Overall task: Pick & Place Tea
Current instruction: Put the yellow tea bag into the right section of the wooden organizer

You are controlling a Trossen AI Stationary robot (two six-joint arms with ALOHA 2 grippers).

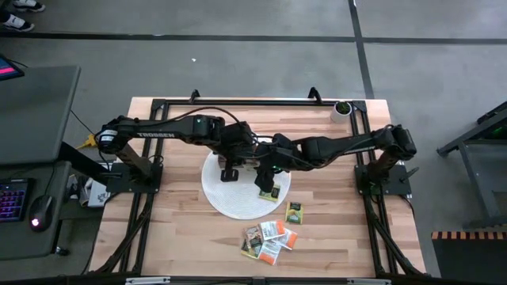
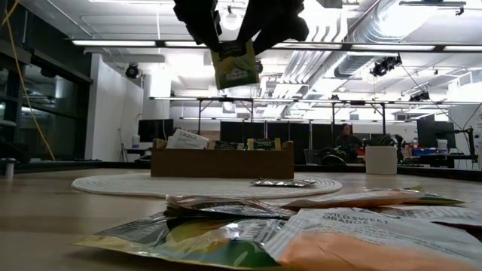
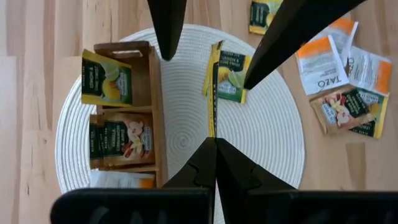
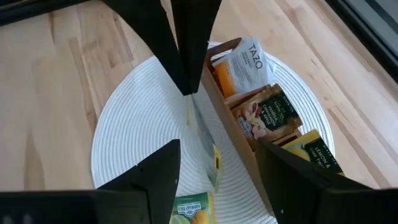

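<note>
My left gripper (image 3: pixel 215 142) hangs over the white round mat (image 3: pixel 261 137), shut on a green-yellow tea packet (image 2: pixel 234 66). That packet shows edge-on in both wrist views (image 4: pixel 202 130). My right gripper (image 4: pixel 217 149) is open. Its fingers stand on either side of the held packet without touching it. The wooden three-compartment box (image 3: pixel 155 106) rests on the mat with tea packets upright in its compartments (image 3: pixel 121 140). One more packet (image 3: pixel 233 78) lies flat on the mat. Several loose packets (image 1: pixel 269 237) lie on the table near its near edge. My left gripper pinches the tea packet by its upper edge (image 3: pixel 214 127) between its two shut fingers. The fingers come from above, pointing down. The packet hangs straight below them, lifted clear above the mat.
A single packet (image 1: pixel 295 212) lies between the mat and the pile. A small potted plant (image 1: pixel 342 108) stands at the table's far right corner. Black frame rails (image 1: pixel 158 107) run along the table's edges. A person (image 2: pixel 348 139) sits far back in the room.
</note>
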